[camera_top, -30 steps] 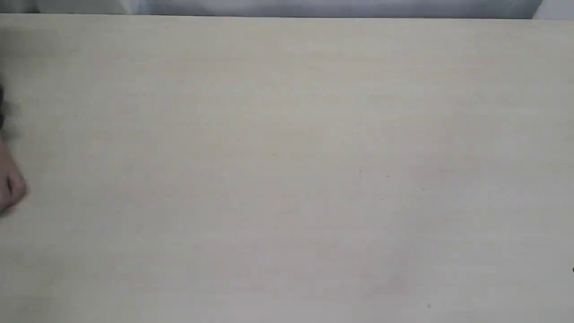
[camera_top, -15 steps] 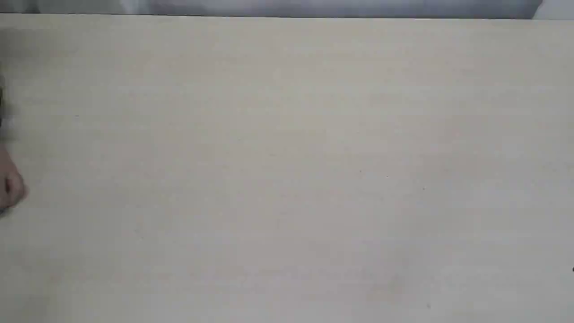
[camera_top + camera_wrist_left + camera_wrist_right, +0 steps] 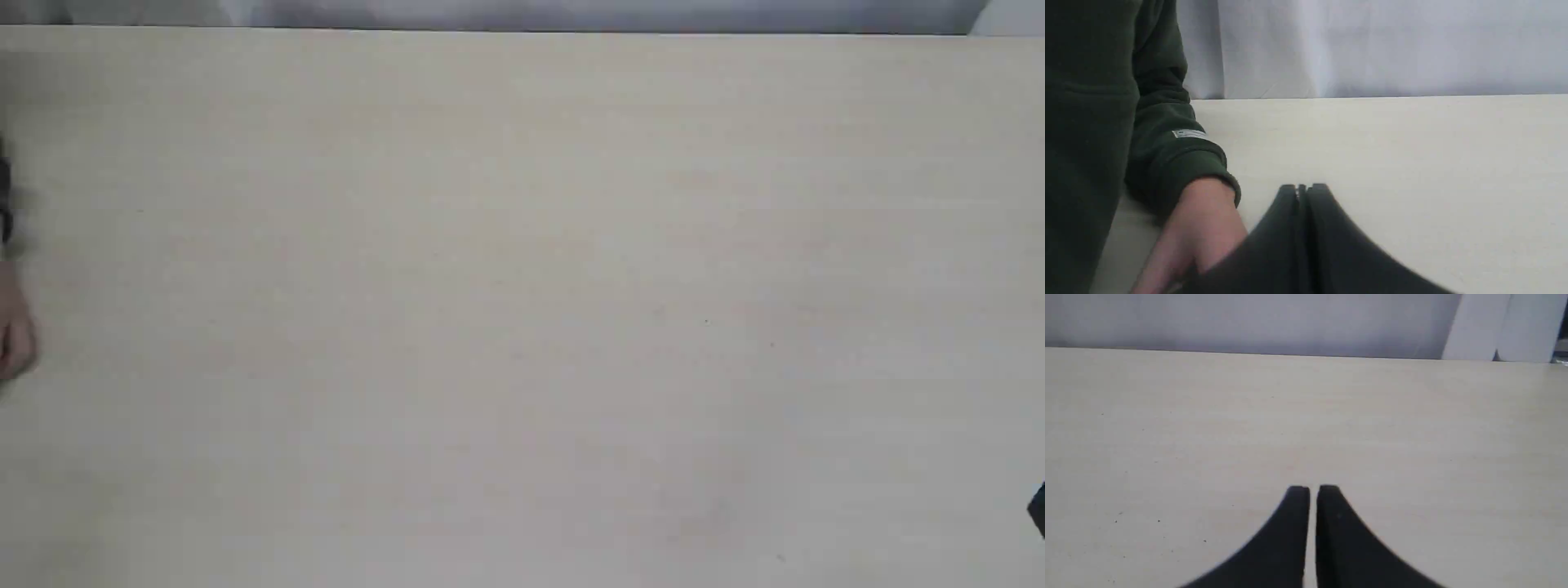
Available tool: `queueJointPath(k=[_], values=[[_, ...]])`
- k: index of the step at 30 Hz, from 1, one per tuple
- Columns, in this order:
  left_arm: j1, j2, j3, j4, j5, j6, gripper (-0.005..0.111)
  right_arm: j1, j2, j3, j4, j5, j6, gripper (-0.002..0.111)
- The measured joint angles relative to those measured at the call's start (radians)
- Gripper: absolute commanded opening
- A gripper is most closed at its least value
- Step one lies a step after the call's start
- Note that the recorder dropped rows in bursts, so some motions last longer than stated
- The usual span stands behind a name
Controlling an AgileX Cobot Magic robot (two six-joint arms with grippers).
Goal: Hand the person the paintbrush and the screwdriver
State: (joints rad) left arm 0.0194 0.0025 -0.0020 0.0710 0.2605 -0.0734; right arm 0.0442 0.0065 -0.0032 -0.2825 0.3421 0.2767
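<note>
Neither the paintbrush nor the screwdriver shows in any view. The person's hand (image 3: 1196, 232) rests on the table in a dark green sleeve (image 3: 1163, 167) with a white label (image 3: 1189, 133). It lies right beside my left gripper (image 3: 1303, 187), which is shut with nothing visible between its black fingers. In the exterior view only the hand's edge (image 3: 12, 339) shows at the far left. My right gripper (image 3: 1314, 489) hovers over bare table, shut with just a thin slit between its fingers and holding nothing. A black bit of that arm (image 3: 1037, 508) peeks in at the exterior view's right edge.
The pale wooden table (image 3: 522, 286) fills the exterior view, with a grey-white backdrop (image 3: 571, 12) behind its far edge. The person's green-clad torso (image 3: 1086, 122) stands close on one side of the left wrist view. White panels (image 3: 1506, 326) stand past the table's far corner.
The person's hand has slid slightly further out past the left edge. A black part of the right arm has come into the exterior view at the lower right edge.
</note>
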Motion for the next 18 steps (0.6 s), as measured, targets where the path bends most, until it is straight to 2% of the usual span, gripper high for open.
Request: queueJointPath(k=[18], values=[[0.000, 0.000, 0.000, 0.000, 0.000, 0.000, 0.000, -0.029, 0.000, 0.000, 0.195, 0.008, -0.239, 0.004]])
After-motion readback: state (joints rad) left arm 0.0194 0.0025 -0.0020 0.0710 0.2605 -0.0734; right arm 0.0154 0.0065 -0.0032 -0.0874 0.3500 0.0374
